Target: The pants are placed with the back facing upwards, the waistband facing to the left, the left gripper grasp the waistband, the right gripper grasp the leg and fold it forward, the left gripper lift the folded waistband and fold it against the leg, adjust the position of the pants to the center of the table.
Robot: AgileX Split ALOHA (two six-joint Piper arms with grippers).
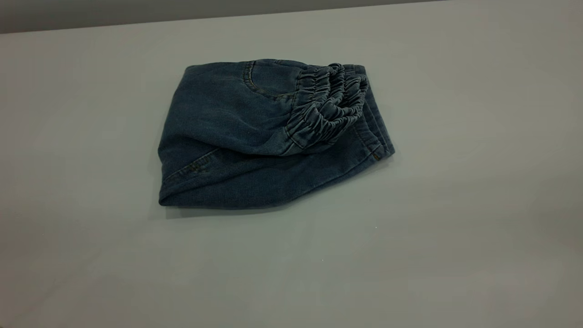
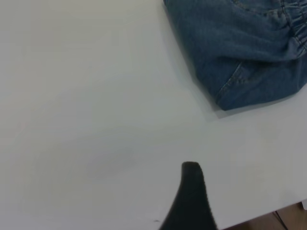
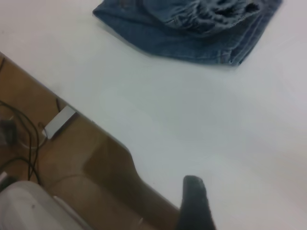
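1. In the exterior view the pants [image 1: 255,150] lay folded into a compact bundle on the white worktop [image 1: 455,228], somewhat toward the far side and near the middle from left to right.
2. The waistband [image 1: 325,114], gathered and ruffled, lay on top of the bundle at its right end, resting over the flat stitched hems [image 1: 378,136] beneath it.
3. A curved pocket seam [image 1: 255,82] showed on the upper layer, beside the waistband.
4. Neither arm appeared in the exterior view; only the wrist views showed them.
5. The left wrist view showed one dark fingertip of the left pincer [image 2: 192,191] above bare worktop, well apart from the pants; whether it stood apart or together cannot be told.
6. The right wrist view showed one dark fingertip of the right pincer [image 3: 194,201] near the worktop's edge, well apart from the pants; its state likewise cannot be told.
7. The right wrist view also showed the brown floor [image 3: 72,158] beyond that edge, with what seemed to be dark cables [image 3: 24,139] on it.
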